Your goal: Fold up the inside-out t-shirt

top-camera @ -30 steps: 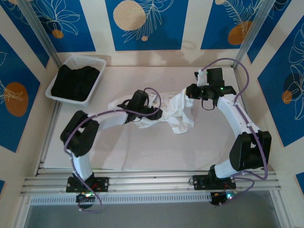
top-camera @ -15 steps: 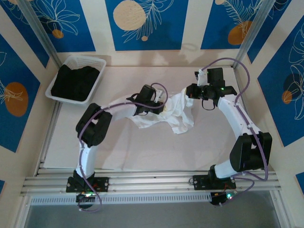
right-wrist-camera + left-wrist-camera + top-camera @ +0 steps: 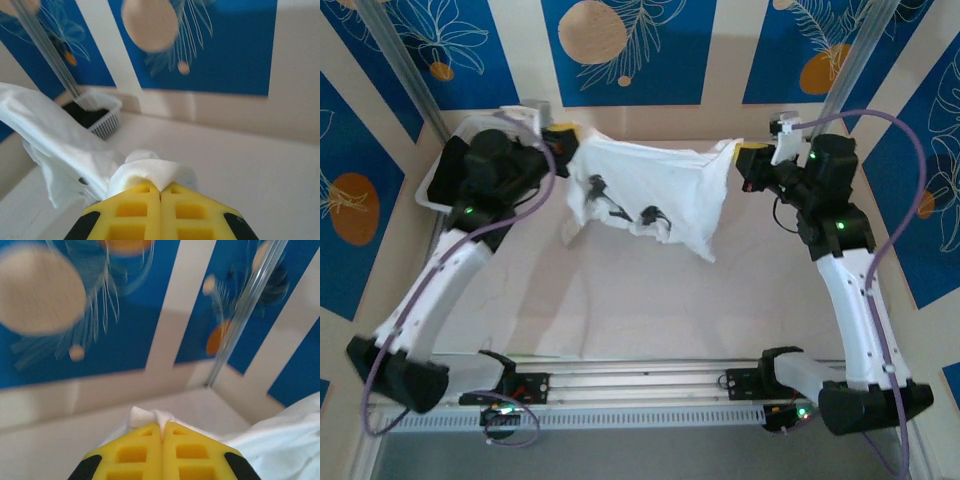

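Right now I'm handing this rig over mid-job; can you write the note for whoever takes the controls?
Left gripper: fingers shut on the shirt, at one end of its top edge, near the basket.
Right gripper: fingers shut on the other end of that edge.
Shirt: held up and stretched between the two, hanging over the far part of the table.
Done: shirt grasped and spread.
Left: lay it flat, then fold; no fold made yet.

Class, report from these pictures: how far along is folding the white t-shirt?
Done: the t-shirt hangs spread over the table. In hand: left end effector and right end effector each pinch an upper edge. Left: laying it flat and every fold; none shows yet.
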You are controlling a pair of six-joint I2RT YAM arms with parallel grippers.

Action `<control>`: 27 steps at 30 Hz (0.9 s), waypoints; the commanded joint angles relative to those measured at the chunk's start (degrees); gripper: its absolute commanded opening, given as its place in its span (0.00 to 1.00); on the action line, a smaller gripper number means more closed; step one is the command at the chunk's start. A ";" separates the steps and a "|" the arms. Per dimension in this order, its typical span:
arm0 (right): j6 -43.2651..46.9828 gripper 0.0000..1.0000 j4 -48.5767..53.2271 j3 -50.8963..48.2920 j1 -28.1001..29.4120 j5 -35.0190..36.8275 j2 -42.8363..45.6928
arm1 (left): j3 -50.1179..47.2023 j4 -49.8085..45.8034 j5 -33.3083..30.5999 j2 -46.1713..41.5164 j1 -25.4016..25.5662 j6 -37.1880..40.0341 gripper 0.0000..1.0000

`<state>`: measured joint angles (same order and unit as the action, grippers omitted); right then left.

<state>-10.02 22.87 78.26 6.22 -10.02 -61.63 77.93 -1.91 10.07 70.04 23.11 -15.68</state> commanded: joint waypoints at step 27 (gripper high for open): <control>-1.18 0.00 5.68 -3.88 -3.19 9.29 -18.76 | -27.12 -1.70 0.03 8.05 1.59 3.03 0.58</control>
<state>-10.46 29.91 74.43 3.44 -0.38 -82.98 53.08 -5.61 10.74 80.25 26.15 -11.90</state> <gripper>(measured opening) 0.065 0.570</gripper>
